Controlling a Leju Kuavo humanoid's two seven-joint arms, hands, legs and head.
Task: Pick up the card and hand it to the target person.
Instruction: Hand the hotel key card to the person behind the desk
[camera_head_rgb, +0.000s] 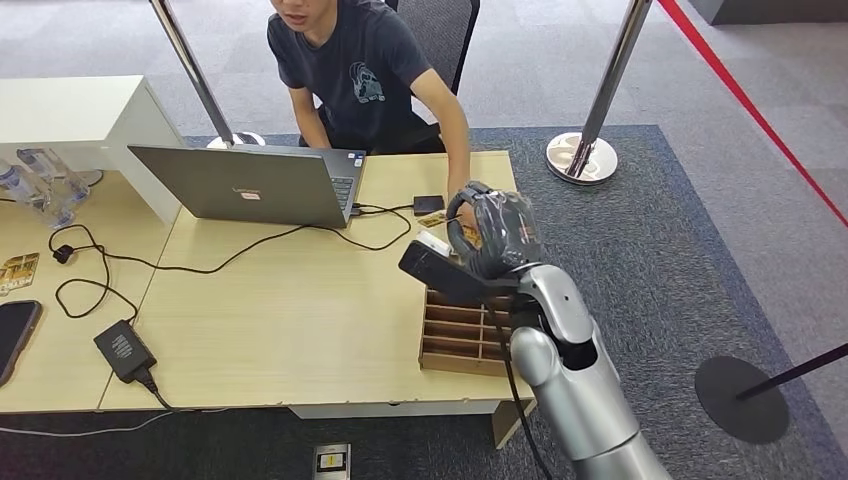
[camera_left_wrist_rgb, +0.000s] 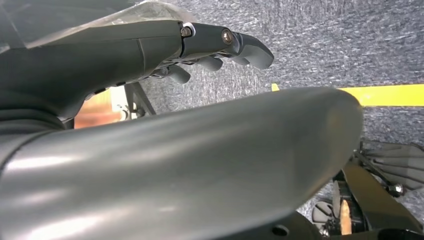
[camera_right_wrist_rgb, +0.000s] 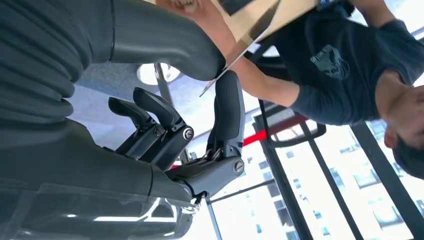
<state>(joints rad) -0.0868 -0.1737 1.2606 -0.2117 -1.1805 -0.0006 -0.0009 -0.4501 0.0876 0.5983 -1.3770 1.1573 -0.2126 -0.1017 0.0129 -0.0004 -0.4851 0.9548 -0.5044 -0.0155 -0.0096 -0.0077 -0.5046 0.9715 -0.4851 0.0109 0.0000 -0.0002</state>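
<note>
Currently the right hand (camera_head_rgb: 492, 232) is raised above the far end of the slotted wooden card holder (camera_head_rgb: 462, 335) on the pale laminate table (camera_head_rgb: 290, 310). In the right wrist view, the thin, flat, stiff card (camera_right_wrist_rgb: 250, 37) is pinched between the thick grey thumb and one dark finger (camera_right_wrist_rgb: 229, 112); the remaining fingers are loosely curled. Its long axis runs from the thumb toward the seated person (camera_head_rgb: 360, 75), whose hand (camera_right_wrist_rgb: 182, 6) is near the card. The left hand (camera_left_wrist_rgb: 150, 50) hangs over grey carpet, fingers slightly curled, holding nothing.
</note>
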